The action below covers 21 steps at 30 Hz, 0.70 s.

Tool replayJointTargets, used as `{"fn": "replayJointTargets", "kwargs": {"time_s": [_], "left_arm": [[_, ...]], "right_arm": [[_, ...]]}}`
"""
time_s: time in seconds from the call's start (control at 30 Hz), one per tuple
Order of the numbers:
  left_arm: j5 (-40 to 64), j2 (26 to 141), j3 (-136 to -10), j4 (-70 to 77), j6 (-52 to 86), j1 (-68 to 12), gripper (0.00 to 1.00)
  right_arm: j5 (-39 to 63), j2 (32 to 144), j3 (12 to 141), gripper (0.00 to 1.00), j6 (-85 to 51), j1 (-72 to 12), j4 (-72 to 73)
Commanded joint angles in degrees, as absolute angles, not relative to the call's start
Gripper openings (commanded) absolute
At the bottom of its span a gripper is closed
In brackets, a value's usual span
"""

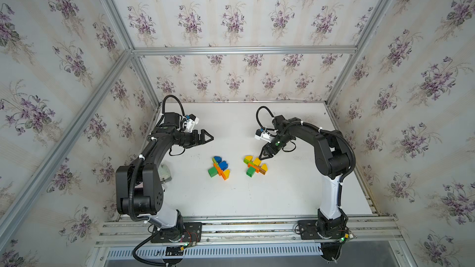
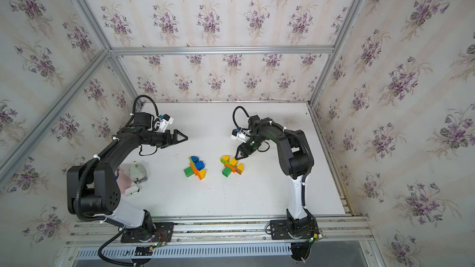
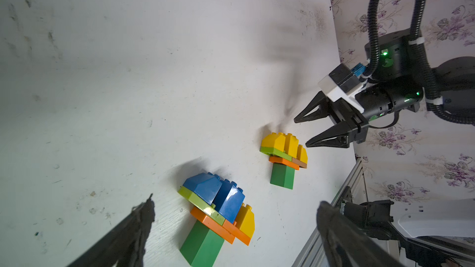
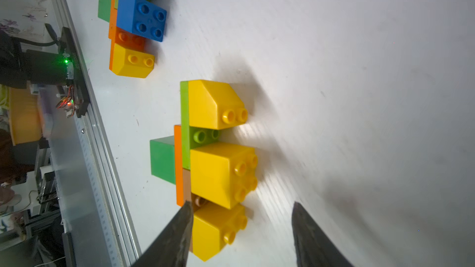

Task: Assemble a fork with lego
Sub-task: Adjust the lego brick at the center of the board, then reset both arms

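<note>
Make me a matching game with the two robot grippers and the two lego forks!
Things: 1 left gripper; 2 right gripper; 3 fork with blue bricks; 4 fork with only yellow prongs.
Clues: a lies nearer the right arm; b wide open, away from both forks; c lies nearer the left arm; d open, tips at a fork.
Pairs: 1-b; 2-d; 3-c; 4-a.

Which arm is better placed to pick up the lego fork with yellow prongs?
Right. The right gripper hangs open close beside the yellow fork; the left gripper, also open, is farther off, nearer the blue fork.
</note>
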<state>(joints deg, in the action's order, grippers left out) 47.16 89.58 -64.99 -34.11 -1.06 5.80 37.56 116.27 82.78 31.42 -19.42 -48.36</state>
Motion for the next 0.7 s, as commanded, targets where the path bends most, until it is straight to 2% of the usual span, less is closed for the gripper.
{"fn": "replayJointTargets", "kwargs": {"time_s": [0.0,0.2,0.37,0.47,0.67], "left_arm": [[43.72,87.89,-63.96,-33.21,-0.88,6.47,1.0],[23.19,79.53,-57.13,-26.3,2.99,7.93,1.0],[9.31,73.78,-46.06,-10.06,3.85,8.39,1.0],[5.49,76.11,-42.57,-2.97,4.75,8.4,1.0],[4.27,80.59,-34.88,15.93,7.1,8.26,1.0]], "right_arm": [[32.87,111.66,80.09,0.61,28.15,-17.83,-41.61],[20.97,100.71,69.28,0.64,18.79,-15.08,-24.69],[10.5,90.36,56.78,0.67,7.12,-10.57,-6.96],[2.13,82.6,47.8,0.71,4.6,-9.94,5.03],[-9.63,69.59,30.06,0.8,0.47,-7.3,29.68]]}}
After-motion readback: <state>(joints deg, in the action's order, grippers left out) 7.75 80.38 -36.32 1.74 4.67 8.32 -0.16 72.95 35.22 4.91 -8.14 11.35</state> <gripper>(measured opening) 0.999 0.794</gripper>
